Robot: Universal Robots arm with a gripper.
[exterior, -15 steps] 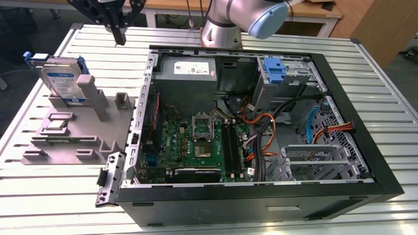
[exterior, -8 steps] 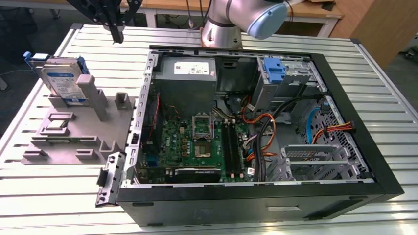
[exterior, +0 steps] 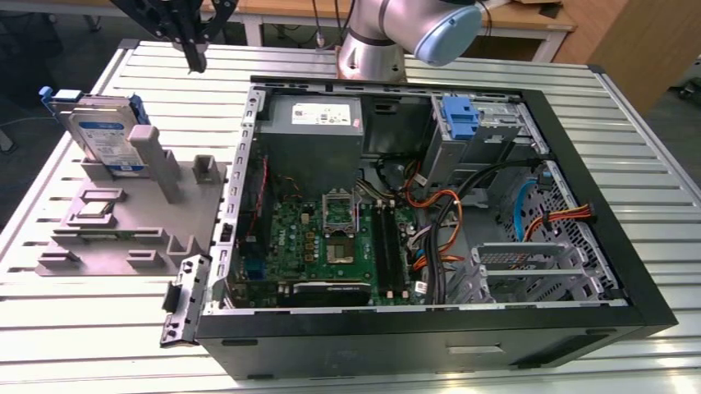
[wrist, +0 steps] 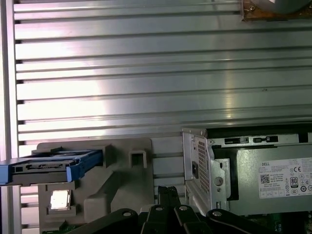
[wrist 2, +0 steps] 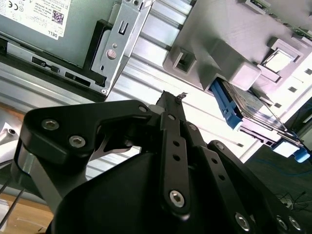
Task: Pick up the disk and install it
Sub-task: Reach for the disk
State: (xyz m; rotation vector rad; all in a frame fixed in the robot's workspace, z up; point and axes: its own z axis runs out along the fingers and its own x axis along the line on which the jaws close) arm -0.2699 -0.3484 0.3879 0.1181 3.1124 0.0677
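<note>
i'm watching the gripper (exterior: 199, 64) hovering over the table, fingers pressed together and gripping nothing, near the disk (exterior: 105, 138) standing upright in the grey holder (exterior: 110, 246).

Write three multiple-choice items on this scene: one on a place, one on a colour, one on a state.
1. Where is the disk?
A. Upright in the grey holder beside the case
B. Inside the case
C. Flat under the holder

2. What colour is the disk's bracket?
A. Red
B. Blue
C. Green

3. How is the pincer?
A. Shut on the disk
B. Empty, above the table
C. Down inside the case

Answers:
1 A: it stands in the holder, to the exterior view's left of the case.
2 B: blue plastic frames it.
3 B: it hangs over the table with nothing in it.
</note>
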